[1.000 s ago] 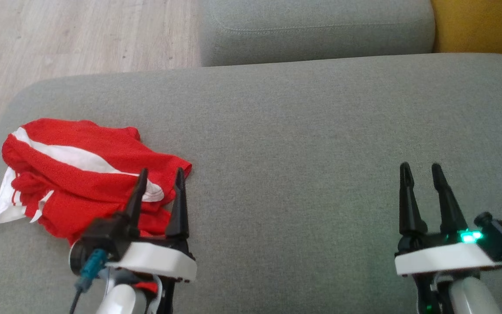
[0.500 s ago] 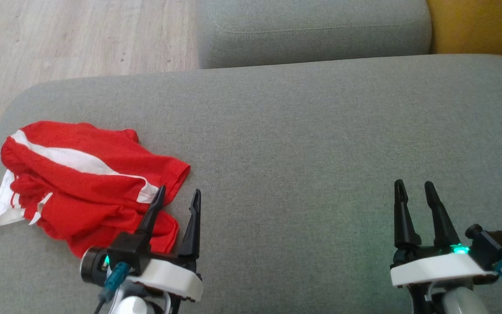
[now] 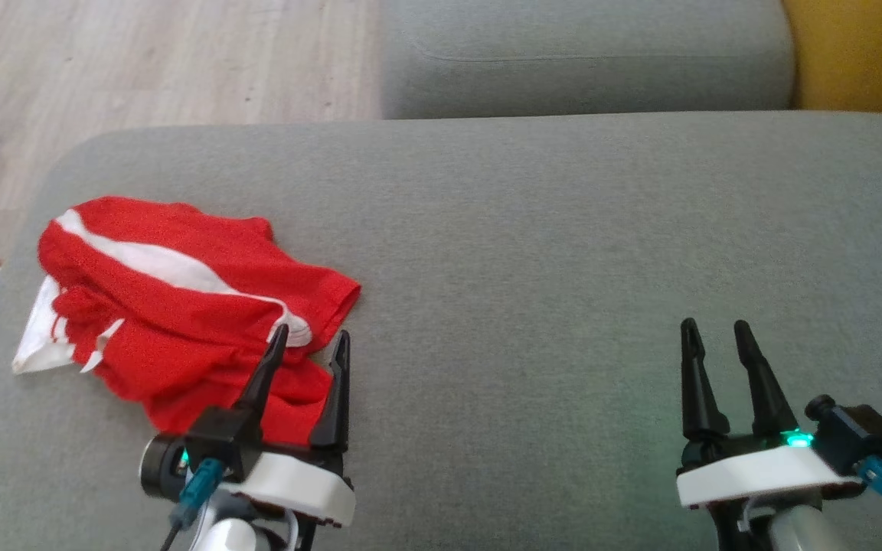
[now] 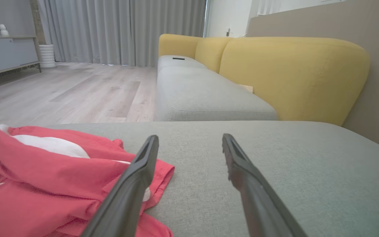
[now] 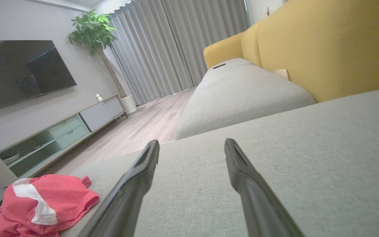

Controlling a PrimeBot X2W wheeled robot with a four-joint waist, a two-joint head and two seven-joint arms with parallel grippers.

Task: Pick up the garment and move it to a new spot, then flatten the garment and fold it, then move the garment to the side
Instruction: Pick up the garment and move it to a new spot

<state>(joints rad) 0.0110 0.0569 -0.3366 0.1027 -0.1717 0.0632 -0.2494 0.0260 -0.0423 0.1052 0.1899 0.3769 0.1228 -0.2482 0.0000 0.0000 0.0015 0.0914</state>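
A crumpled red garment with white stripes lies on the left part of the grey sofa seat. The same garment fills the lower left of the left wrist view, and the garment shows small at the lower left of the right wrist view. My left gripper stands open at the garment's right near edge, its left finger over the cloth, nothing between the fingers. My right gripper is open over bare seat far to the right, holding nothing.
A second grey seat cushion lies beyond, with a yellow backrest at the far right. Wooden floor lies past the seat's rounded left end. A TV, a low cabinet and a plant stand across the room.
The head camera has shifted, moving the whole picture to the right. My left gripper is still at the garment's right near edge. My right gripper sits slightly lower.
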